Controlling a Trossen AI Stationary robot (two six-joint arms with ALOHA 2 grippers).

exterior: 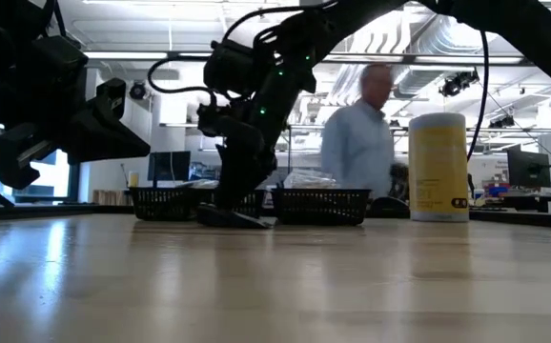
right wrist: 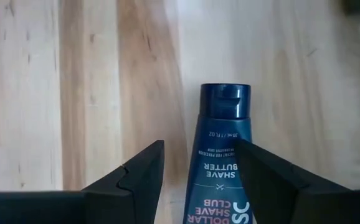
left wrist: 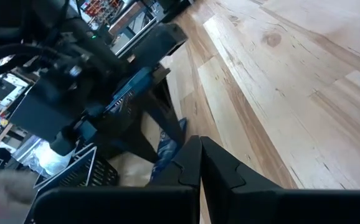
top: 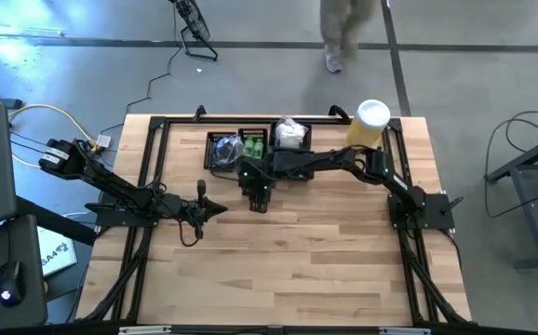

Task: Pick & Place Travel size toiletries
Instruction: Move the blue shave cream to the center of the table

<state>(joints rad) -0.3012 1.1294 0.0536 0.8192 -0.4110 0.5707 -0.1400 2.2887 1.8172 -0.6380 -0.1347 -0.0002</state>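
Two arms share the wooden table (top: pixel 288 270), and only the right one is over the toiletries. The right gripper (right wrist: pixel 195 165) points down just in front of the black mesh trays (top: pixel 255 149), which stand in a row along the far edge, toward the middle. Its fingers (right wrist: pixel 139 171) stand well apart, one on each side of a dark blue tube (right wrist: pixel 220 155) printed with "SHAVE BUTTER". The tube lies flat on the boards with its cap pointing away from the wrist; the finger on one side lies along the tube's edge and the other is clear of it, so whether it is gripped I cannot tell. In the low view the same tube (exterior: pixel 233 218) shows as a dark flat shape on the table directly below that gripper, just in front of the trays. The trays hold green packets (top: pixel 253 146), a white crinkly sachet (top: pixel 290 134) and dark items (top: pixel 222 149). A yellow cylinder (top: pixel 369 124) with a white lid stands at the far right, beside the trays. The left gripper (top: pixel 215 208) waits at the left of the table, fingers closed together with nothing between them. A person (exterior: pixel 358 143) stands in the room beyond the far edge.
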